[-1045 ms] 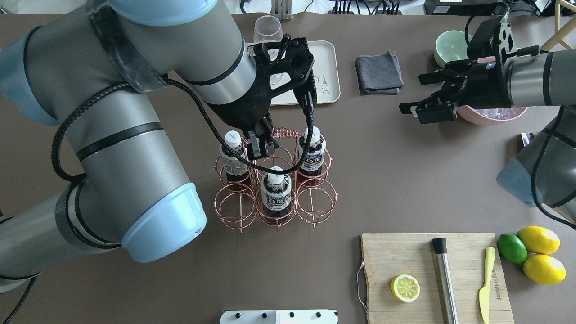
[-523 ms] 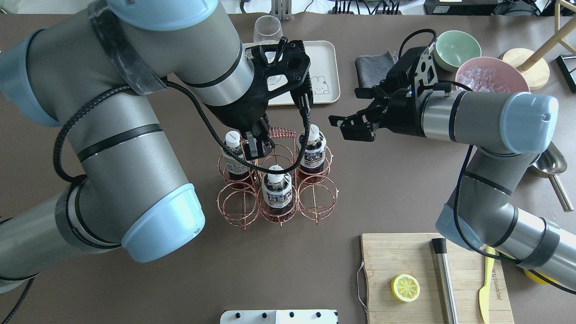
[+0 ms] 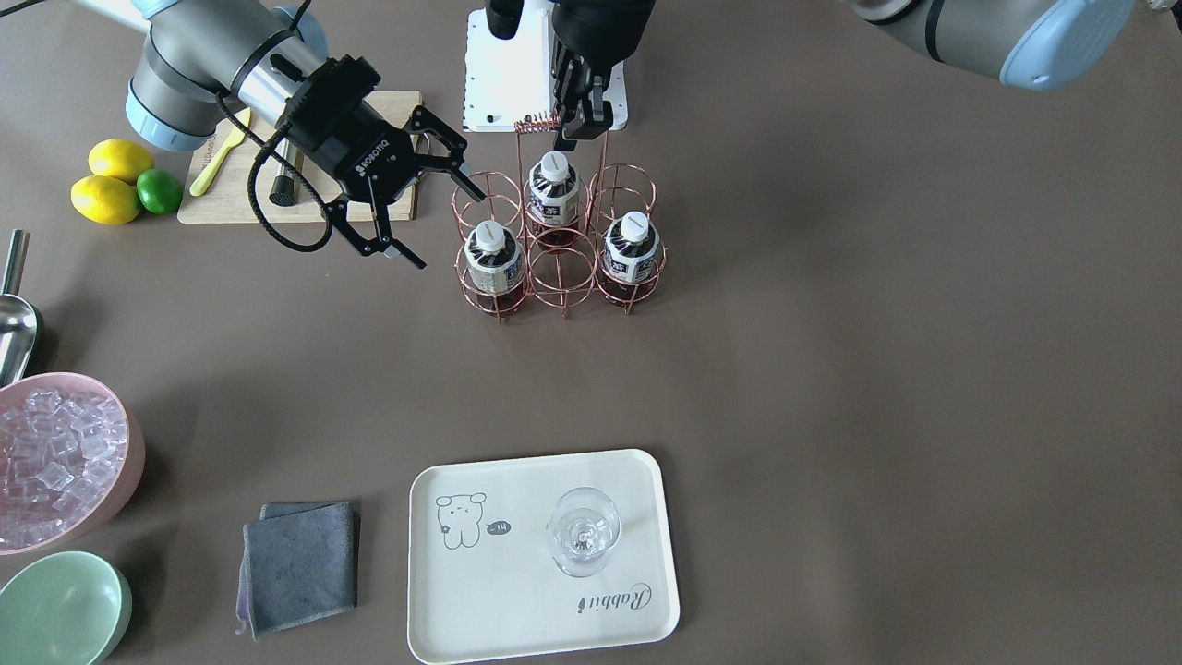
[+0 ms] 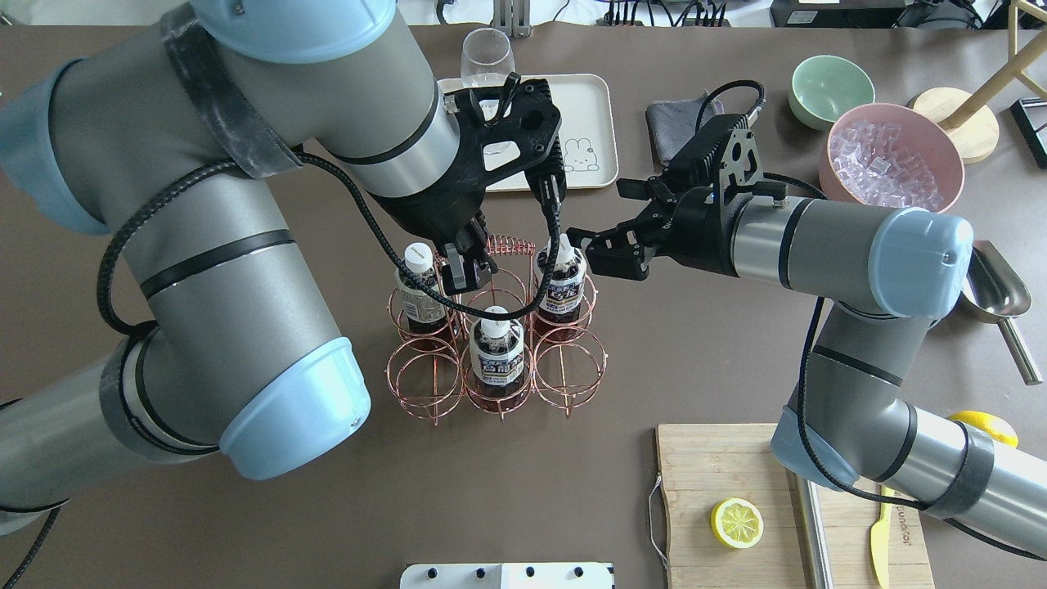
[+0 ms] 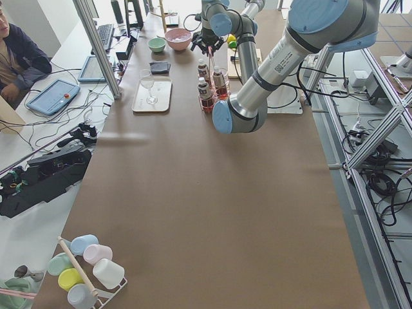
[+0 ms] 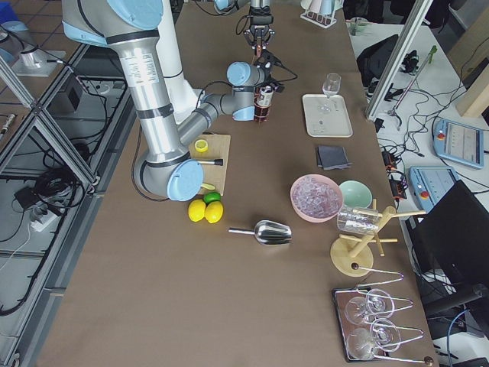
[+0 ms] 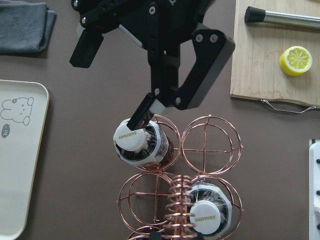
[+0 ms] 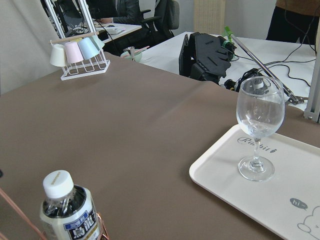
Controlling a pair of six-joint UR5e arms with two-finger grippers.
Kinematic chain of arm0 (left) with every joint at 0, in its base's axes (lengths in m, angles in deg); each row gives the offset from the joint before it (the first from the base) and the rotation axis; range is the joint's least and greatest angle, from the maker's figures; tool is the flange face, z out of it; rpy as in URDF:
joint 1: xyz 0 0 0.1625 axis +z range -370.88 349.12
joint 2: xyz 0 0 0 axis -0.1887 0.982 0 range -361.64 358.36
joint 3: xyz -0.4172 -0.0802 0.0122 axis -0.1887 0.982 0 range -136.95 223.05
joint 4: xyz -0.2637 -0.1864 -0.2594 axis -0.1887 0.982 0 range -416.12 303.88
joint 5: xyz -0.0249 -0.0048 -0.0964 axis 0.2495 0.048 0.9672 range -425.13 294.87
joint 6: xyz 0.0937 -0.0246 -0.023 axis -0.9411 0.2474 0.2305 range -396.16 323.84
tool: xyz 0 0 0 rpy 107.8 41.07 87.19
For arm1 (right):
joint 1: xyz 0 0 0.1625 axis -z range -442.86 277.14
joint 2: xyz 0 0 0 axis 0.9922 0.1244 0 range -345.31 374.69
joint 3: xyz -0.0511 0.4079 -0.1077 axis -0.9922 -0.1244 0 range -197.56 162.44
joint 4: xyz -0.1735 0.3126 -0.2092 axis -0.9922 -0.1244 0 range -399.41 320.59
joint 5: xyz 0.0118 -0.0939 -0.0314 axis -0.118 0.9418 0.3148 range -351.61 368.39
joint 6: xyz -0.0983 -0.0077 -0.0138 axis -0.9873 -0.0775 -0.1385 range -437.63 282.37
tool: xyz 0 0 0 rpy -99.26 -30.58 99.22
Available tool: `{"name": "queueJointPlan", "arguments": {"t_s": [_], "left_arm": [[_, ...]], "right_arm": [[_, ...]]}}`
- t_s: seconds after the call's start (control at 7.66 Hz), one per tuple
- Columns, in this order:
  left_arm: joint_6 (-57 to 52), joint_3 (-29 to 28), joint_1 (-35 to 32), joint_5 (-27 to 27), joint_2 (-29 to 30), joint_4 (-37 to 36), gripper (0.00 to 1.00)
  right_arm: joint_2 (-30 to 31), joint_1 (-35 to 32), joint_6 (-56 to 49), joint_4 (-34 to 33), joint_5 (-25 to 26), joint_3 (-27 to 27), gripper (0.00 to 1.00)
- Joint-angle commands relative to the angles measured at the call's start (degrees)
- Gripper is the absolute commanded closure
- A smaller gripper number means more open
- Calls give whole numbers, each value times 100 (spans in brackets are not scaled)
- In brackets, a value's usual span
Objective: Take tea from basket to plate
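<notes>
The copper wire basket [image 4: 497,343] holds three tea bottles [image 4: 560,282] [image 4: 496,356] [image 4: 417,286]. My left gripper [image 4: 465,263] is shut on the top of the basket's handle beside the coil [image 3: 536,121]. My right gripper [image 4: 590,249] is open and empty, close to the far-right bottle [image 3: 488,259]. In the left wrist view one of its fingers [image 7: 142,111] lies over that bottle's white cap [image 7: 131,137]. The cream plate [image 4: 595,106] lies beyond the basket and carries a wine glass [image 3: 582,531]. The plate [image 8: 300,170] also shows in the right wrist view.
A grey cloth [image 3: 297,563], a pink bowl of ice [image 4: 891,155] and a mint-green bowl [image 4: 830,86] lie to the right of the plate. A cutting board [image 4: 736,458] with a lemon half [image 4: 737,523] is near right. A metal scoop [image 4: 1002,294] lies at the far right.
My right arm has swung left from beside the pink bowl to the basket's far-right bottle, with the gripper open. My left gripper has stayed on the handle. The basket has shifted slightly.
</notes>
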Motion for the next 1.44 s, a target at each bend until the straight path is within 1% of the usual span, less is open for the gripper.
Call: {"name": "queueJointPlan", "arguments": {"t_s": [0.0, 0.26, 0.52, 0.65, 0.78, 0.91, 1.05, 1.18, 1.31], "left_arm": [[0, 0, 9, 0, -5, 0, 100], [0, -9, 9, 0, -5, 0, 100], [0, -9, 9, 0, -5, 0, 100], [0, -9, 9, 0, -5, 0, 100], [0, -9, 9, 0, 3, 0, 100], [0, -9, 9, 0, 4, 0, 100], [0, 0, 9, 0, 4, 0, 100], [0, 0, 9, 0, 4, 0, 100], [0, -9, 9, 0, 4, 0, 100]], "right_arm": [[-65, 257, 23, -31, 256, -30, 0], [-65, 310, 23, -22, 292, -91, 0], [-82, 546, 23, -5, 616, -214, 1], [-82, 599, 15, -5, 626, -223, 1], [-74, 609, 15, -5, 626, -224, 5], [-73, 617, -3, -5, 670, -224, 23], [-73, 635, -47, -13, 705, -224, 54], [-65, 635, -73, -31, 705, -232, 95], [-82, 635, -73, -48, 688, -215, 100]]}}
